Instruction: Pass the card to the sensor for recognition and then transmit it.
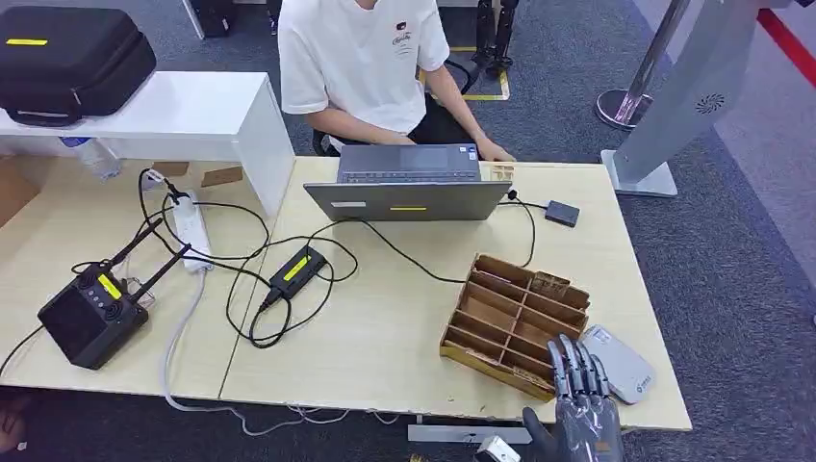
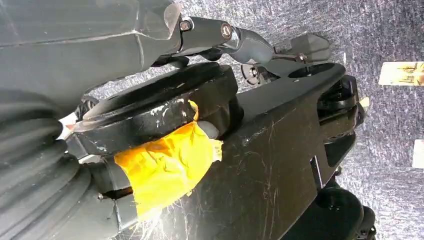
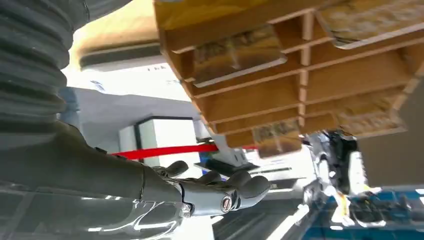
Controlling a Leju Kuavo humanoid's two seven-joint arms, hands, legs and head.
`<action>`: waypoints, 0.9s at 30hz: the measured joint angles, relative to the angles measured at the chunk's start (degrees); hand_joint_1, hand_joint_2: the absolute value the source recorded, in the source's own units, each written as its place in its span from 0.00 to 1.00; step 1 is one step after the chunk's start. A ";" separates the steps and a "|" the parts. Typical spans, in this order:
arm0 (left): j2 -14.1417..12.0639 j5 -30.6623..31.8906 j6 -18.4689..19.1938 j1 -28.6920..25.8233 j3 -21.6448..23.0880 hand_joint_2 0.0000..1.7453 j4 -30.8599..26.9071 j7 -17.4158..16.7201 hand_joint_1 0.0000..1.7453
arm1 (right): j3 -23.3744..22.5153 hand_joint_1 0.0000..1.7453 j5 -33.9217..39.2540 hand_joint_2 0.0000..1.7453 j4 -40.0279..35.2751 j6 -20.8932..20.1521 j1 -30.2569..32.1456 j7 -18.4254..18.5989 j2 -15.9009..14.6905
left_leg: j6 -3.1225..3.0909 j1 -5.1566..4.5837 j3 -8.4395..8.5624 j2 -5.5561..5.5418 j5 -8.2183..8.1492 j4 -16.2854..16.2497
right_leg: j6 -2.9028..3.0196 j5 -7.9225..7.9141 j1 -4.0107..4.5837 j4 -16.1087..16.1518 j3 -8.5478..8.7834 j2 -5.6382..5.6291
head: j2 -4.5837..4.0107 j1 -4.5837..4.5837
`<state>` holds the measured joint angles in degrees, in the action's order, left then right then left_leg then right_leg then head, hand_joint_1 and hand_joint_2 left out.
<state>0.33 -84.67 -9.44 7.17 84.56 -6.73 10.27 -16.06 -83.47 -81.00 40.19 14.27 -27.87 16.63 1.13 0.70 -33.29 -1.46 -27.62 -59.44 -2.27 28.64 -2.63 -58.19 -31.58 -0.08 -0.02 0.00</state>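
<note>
At the bench's [image 1: 385, 327] near right corner, the right robot hand [image 1: 580, 385] hovers empty, fingers straight and apart, over the tray's [image 1: 515, 313] front edge. Cards [image 1: 550, 285] stand in slots just beyond it, long edges across the tray; the grey sensor [image 1: 621, 364] lies beside its fingertips.

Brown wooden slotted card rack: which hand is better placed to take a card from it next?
Right. The right hand hovers, holding nothing, at the near edge of the brown wooden slotted card rack, beside the flat grey card sensor. The left wrist view faces carpet, suggesting that arm hangs down.
</note>
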 joint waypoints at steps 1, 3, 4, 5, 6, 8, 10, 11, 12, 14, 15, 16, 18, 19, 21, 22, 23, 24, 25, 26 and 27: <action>0.00 0.00 0.00 0.00 0.00 1.00 0.00 0.00 0.00 | 0.00 0.00 0.00 1.00 0.00 0.00 0.00 0.00 0.00 | 0.00 0.00 0.00 0.00 0.00 0.00 | 0.00 0.00 0.00 0.00 0.00 0.00 | 0.00 0.00; 0.00 0.00 0.00 0.00 0.00 1.00 0.00 0.00 0.00 | 0.00 0.00 0.00 1.00 0.00 0.00 0.00 0.00 0.00 | 0.00 0.00 0.00 0.00 0.00 0.00 | 0.00 0.00 0.00 0.00 0.00 0.00 | 0.00 0.00; 0.00 0.00 0.00 0.00 0.00 1.00 0.00 0.00 0.00 | 0.00 0.00 0.00 1.00 0.00 0.00 0.00 0.00 0.00 | 0.00 0.00 0.00 0.00 0.00 0.00 | 0.00 0.00 0.00 0.00 0.00 0.00 | 0.00 0.00; 0.00 0.00 0.00 0.00 0.00 1.00 0.00 0.00 0.00 | -0.01 0.00 0.00 1.00 0.01 0.00 -0.02 0.00 0.00 | 0.00 0.00 0.00 0.00 0.00 0.00 | 0.00 0.00 0.00 0.00 0.00 0.00 | 0.02 0.00; 0.00 0.00 0.00 0.00 0.00 1.00 0.00 0.00 0.00 | -0.13 0.00 -0.04 1.00 0.11 0.00 -0.07 0.02 0.00 | 0.00 0.00 0.00 0.00 0.00 0.00 | 0.00 0.00 0.00 0.00 0.00 0.00 | 0.02 0.00; 0.00 0.00 0.00 0.00 0.00 1.00 0.00 0.00 0.00 | -0.90 0.00 -0.16 1.00 0.79 0.00 -0.51 0.05 0.07 | 0.00 0.00 0.00 0.00 0.00 0.00 | 0.00 0.00 0.00 0.00 0.00 -0.01 | 0.02 0.00; 0.00 -0.09 0.00 0.02 0.13 1.00 0.00 0.00 0.00 | -3.96 0.00 -0.11 1.00 3.06 0.00 -1.98 -0.09 0.13 | 0.00 0.00 0.00 0.00 0.00 0.00 | 0.00 0.00 0.00 0.00 -0.01 0.00 | 0.00 0.00; 0.00 -0.09 0.00 0.03 0.26 1.00 0.00 0.00 0.00 | -4.73 0.00 -0.07 1.00 3.59 0.00 -2.22 -0.48 0.20 | 0.00 0.00 -0.01 0.00 0.00 0.00 | 0.00 0.00 0.01 0.00 -0.01 0.00 | 0.02 0.00; 0.00 -0.09 0.00 0.05 0.39 1.00 0.00 0.00 0.00 | -5.18 0.00 0.15 1.00 3.87 0.00 -2.31 -0.74 0.46 | 0.00 0.01 -0.01 0.00 0.00 0.00 | 0.00 0.00 0.01 0.00 -0.01 0.00 | 0.02 0.00; 0.00 -0.09 0.00 0.06 0.48 1.00 0.00 0.00 0.00 | -5.73 0.00 0.17 1.00 4.13 0.00 -2.46 -1.46 0.61 | 0.00 0.01 -0.01 0.00 0.00 0.00 | 0.00 0.00 0.01 0.00 -0.01 0.00 | 0.02 0.00; 0.00 -0.11 0.00 0.06 0.53 1.00 0.00 0.00 0.00 | -6.04 0.00 0.22 1.00 4.27 0.00 -2.58 -1.79 0.74 | 0.00 0.00 -0.01 0.00 0.00 0.00 | 0.00 0.00 0.00 0.00 -0.01 0.00 | 0.00 0.00; 0.00 -0.09 0.00 0.08 0.61 1.00 0.00 0.00 0.00 | -6.38 0.00 0.26 1.00 4.37 0.00 -2.71 -2.20 0.85 | 0.00 0.00 -0.01 0.00 0.00 0.00 | 0.00 0.00 0.00 0.00 -0.01 0.00 | 0.02 0.00; 0.00 -0.11 0.00 0.09 0.77 1.00 0.00 0.00 0.00 | -6.87 0.00 0.52 1.00 4.46 0.00 -2.92 -2.84 1.07 | 0.00 0.00 -0.01 0.00 0.00 0.00 | 0.00 0.00 0.00 0.00 0.00 0.00 | 0.02 0.00; 0.00 -0.11 0.00 0.10 0.79 1.00 0.00 0.00 0.00 | -7.09 0.00 0.94 1.00 4.53 0.00 -3.00 -3.23 1.14 | 0.00 0.00 -0.01 -0.01 0.00 0.00 | 0.00 0.00 0.00 0.00 0.00 0.00 | 0.02 0.00; 0.00 -0.11 0.00 0.10 0.81 1.00 0.00 -0.02 0.00 | -7.48 0.00 1.81 1.00 4.53 0.00 -3.12 -4.78 1.55 | 0.00 0.00 0.00 0.00 0.00 0.00 | 0.00 0.00 0.00 0.00 0.00 0.00 | 0.02 0.00; 0.00 -0.11 0.00 0.10 0.83 1.00 0.00 -0.02 0.00 | -7.50 0.00 2.25 1.00 4.48 0.00 -3.13 -5.33 1.77 | 0.00 0.00 0.00 0.00 0.00 0.00 | 0.00 0.00 0.00 0.00 0.00 0.00 | 0.00 0.00; 0.00 -0.11 0.00 0.10 0.85 1.00 0.00 -0.02 0.00 | -7.52 0.00 2.53 1.00 4.38 0.00 -3.14 -5.75 1.95 | 0.00 0.00 0.00 0.00 0.00 0.00 | 0.00 0.00 0.00 0.00 0.00 0.00 | 0.00 0.00; 0.00 -0.11 0.00 0.11 0.85 1.00 0.00 -0.02 0.00 | -7.54 0.00 2.93 1.00 4.22 0.02 -3.14 -6.25 2.12 | 0.00 0.00 0.00 -0.01 0.00 0.00 | 0.00 0.00 0.01 -0.01 0.00 0.00 | 0.02 0.02; 0.00 -0.11 0.00 0.11 0.85 1.00 0.00 0.00 0.00 | -7.52 0.00 3.34 1.00 4.01 0.00 -3.13 -6.49 2.23 | 0.00 0.00 0.00 -0.01 0.00 0.00 | 0.00 0.00 0.00 -0.01 0.00 0.00 | 0.00 -0.02; 0.00 -0.13 0.00 0.11 0.87 1.00 0.00 0.00 0.00 | -7.50 0.00 3.45 1.00 3.78 0.02 -3.12 -6.53 2.25 | 0.00 0.01 -0.01 -0.01 0.00 0.00 | 0.00 0.00 0.01 -0.01 0.00 0.00 | 0.00 0.02; 0.00 -0.13 0.00 0.11 0.87 1.00 0.00 0.00 0.00 | -7.44 0.00 3.60 1.00 3.63 0.00 -3.11 -6.53 2.34 | 0.00 0.01 0.00 -0.01 0.00 0.00 | 0.00 0.00 0.01 -0.01 0.00 0.00 | 0.02 0.00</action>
<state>0.33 -84.80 -9.44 7.28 85.44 -6.73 10.27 -23.50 -79.86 -77.37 40.20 11.16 -34.40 18.97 1.13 0.70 -33.29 -1.47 -27.61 -59.43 -2.26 28.65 -2.63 -58.20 -31.58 -0.08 0.00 0.00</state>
